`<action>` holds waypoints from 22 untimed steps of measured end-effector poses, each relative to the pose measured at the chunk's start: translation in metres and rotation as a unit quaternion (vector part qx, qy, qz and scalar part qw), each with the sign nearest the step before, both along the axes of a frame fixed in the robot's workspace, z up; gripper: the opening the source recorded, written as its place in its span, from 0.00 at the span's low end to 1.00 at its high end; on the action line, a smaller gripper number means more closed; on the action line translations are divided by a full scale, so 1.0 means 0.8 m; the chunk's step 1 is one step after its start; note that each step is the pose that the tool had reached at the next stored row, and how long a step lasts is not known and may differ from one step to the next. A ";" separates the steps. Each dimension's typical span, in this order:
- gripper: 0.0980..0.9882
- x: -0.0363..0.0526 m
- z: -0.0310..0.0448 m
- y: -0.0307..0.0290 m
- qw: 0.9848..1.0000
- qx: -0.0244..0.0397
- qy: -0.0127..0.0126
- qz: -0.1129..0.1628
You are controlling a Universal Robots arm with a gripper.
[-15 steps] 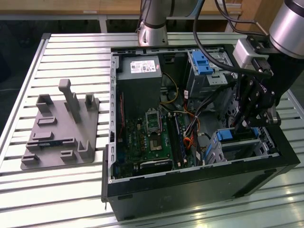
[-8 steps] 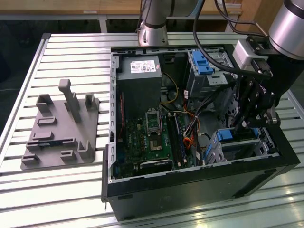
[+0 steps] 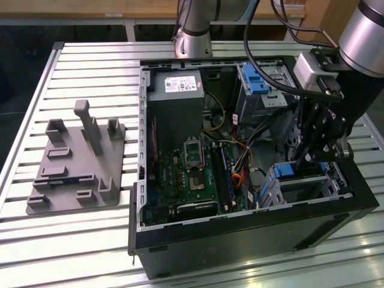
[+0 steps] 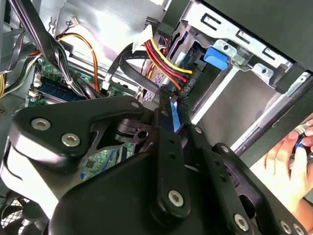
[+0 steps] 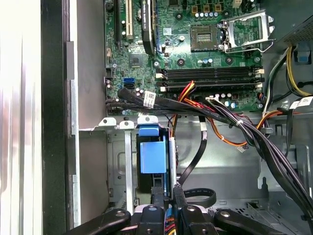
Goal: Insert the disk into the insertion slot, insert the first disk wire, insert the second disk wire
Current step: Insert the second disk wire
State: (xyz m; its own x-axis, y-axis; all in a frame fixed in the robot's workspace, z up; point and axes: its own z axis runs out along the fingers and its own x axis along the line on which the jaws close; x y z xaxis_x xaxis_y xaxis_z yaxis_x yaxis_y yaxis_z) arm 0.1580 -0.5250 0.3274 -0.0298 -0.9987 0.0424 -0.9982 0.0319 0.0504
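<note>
The disk (image 5: pixel 152 156), with its bright blue frame, lies inside the insertion slot (image 5: pixel 128 161), a silver sheet-metal cage in the case's corner at the exterior view's right (image 3: pixel 309 186). Its blue edge (image 3: pixel 283 170) also peeks out under the arm. My gripper (image 3: pixel 312 157) hangs just above the cage. In the second wrist view the gripper (image 4: pixel 175 115) is shut on the disk's blue edge. Just ahead of it is a black plug with red, yellow and black wires (image 4: pixel 168 68). In the first wrist view the gripper (image 5: pixel 167 193) stands at the disk's end.
A person's hand (image 4: pixel 286 164) is beside the case wall. A thick black cable bundle (image 5: pixel 254 137) crosses above the motherboard (image 5: pixel 205 54). A larger bay with a blue latch (image 3: pixel 255 78) and the power supply (image 3: pixel 175 102) stand at the back. A grey fixture plate (image 3: pixel 75 165) lies on the slatted table.
</note>
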 end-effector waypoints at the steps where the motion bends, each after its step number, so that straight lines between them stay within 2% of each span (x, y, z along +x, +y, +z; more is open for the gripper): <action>1: 0.11 0.000 -0.0006 0.0000 1.000 0.000 0.000 0.000; 9: 0.13 0.000 -0.0032 -0.0017 1.000 0.000 0.000 0.001; 10: 0.19 0.000 -0.0011 -0.0017 1.000 0.000 0.000 0.001; 12: 0.33 -0.001 0.0054 -0.0017 1.000 0.000 0.000 0.001; 13: 0.33 -0.001 0.0090 -0.0017 1.000 0.000 0.000 0.001; 14: 0.40 -0.001 0.0127 -0.0015 1.000 0.000 0.000 0.001; 18: 0.40 -0.001 0.0321 -0.0002 1.000 0.000 0.000 0.001; 22: 0.40 -0.001 0.0491 0.0013 1.000 -0.007 0.000 0.001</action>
State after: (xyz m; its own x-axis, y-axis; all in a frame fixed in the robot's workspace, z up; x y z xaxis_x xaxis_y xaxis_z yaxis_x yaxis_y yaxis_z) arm 0.1573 -0.5240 0.3666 -0.0276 -0.9980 0.0567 -0.9983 0.0304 0.0495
